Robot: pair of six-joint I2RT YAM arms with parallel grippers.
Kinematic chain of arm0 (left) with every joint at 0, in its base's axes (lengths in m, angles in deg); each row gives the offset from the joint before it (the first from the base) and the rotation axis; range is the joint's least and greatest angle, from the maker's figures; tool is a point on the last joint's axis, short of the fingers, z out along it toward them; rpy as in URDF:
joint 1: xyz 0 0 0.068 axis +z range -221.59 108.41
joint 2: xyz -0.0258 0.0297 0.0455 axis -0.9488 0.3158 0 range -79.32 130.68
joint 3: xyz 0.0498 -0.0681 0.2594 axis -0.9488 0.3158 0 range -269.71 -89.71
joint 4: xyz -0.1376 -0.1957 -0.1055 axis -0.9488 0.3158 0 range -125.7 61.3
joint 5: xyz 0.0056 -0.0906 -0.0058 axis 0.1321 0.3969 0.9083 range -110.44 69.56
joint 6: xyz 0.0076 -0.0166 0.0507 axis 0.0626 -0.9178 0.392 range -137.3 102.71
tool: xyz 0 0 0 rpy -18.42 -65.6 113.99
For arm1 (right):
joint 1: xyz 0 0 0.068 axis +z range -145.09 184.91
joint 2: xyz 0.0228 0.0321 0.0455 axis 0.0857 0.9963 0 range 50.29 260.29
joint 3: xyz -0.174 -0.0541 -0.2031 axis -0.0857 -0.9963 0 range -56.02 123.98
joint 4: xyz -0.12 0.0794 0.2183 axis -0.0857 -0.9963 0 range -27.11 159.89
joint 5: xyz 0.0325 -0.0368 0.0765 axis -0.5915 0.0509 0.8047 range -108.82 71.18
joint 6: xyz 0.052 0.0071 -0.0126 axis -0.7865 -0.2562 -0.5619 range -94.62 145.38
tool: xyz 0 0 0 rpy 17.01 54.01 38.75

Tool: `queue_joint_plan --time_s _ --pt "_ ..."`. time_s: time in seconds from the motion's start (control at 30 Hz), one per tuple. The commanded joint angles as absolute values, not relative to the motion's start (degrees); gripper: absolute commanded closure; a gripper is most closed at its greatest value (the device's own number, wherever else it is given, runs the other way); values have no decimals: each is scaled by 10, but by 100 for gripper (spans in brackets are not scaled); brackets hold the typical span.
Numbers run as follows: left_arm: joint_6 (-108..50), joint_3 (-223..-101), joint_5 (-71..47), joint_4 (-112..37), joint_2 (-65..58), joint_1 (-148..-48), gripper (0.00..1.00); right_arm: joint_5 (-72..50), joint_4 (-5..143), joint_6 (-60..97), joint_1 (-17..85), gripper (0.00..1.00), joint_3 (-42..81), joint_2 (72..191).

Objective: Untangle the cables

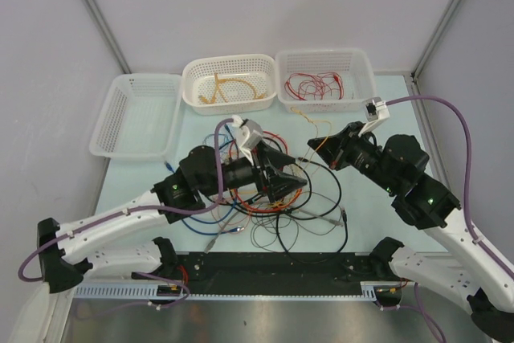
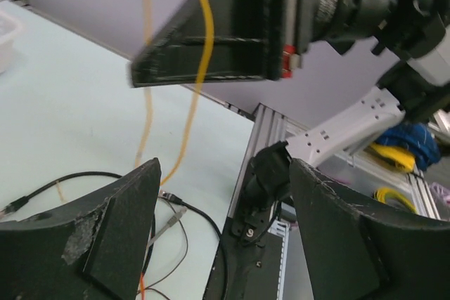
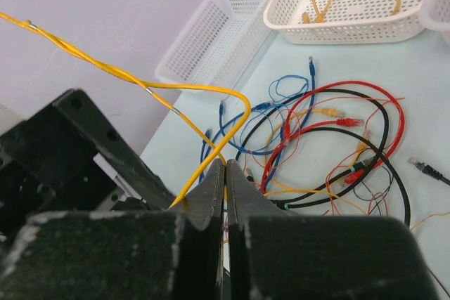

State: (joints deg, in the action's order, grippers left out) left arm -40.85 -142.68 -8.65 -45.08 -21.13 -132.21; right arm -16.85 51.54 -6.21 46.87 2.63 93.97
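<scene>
The cables lie as a tangle (image 1: pixel 277 208) of red, blue, black, orange and grey wires on the table in front of the arm bases; the right wrist view shows the tangle (image 3: pixel 330 142) spread below. My right gripper (image 1: pixel 312 146) (image 3: pixel 226 166) is shut on a yellow cable (image 3: pixel 204 89), which rises clear of the table. In the left wrist view that yellow cable (image 2: pixel 202 54) hangs from the right gripper's fingers (image 2: pixel 211 43). My left gripper (image 1: pixel 295 174) (image 2: pixel 225 168) hovers over the tangle's right side, open, with nothing between its fingers.
Three white baskets stand along the back: the left basket (image 1: pixel 136 114) is empty, the middle basket (image 1: pixel 229 66) holds yellow cables, the right basket (image 1: pixel 325 58) holds red ones. A black cable (image 2: pixel 200 217) runs near the black rail (image 1: pixel 265 271) at the table's front edge.
</scene>
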Motion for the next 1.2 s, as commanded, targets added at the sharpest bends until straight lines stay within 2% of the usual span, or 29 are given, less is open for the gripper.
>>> queue_joint_plan --time_s 0.0,0.47,0.63,0.73,0.77,0.87,1.17 --pt "-356 -1450 -101 -479 -189 -1367 22 -172 524 -72 466 100 49 940" --pt "-317 -1465 -349 -471 -139 -1394 30 -157 527 -92 467 100 50 946" --pt "-309 -1480 -383 -455 -125 -1394 34 -153 528 -94 468 100 50 948" --pt "-307 -1484 -389 -448 -123 -1394 53 -155 527 -93 469 100 49 945" --pt "-307 -1483 -394 -447 -125 -1394 73 -157 525 -92 470 100 50 944" --pt "-307 -1471 -418 -442 -151 -1394 91 -166 516 -85 469 100 49 936" --pt "-303 -1432 -489 -395 -311 -1394 100 -206 486 -64 463 100 49 934"
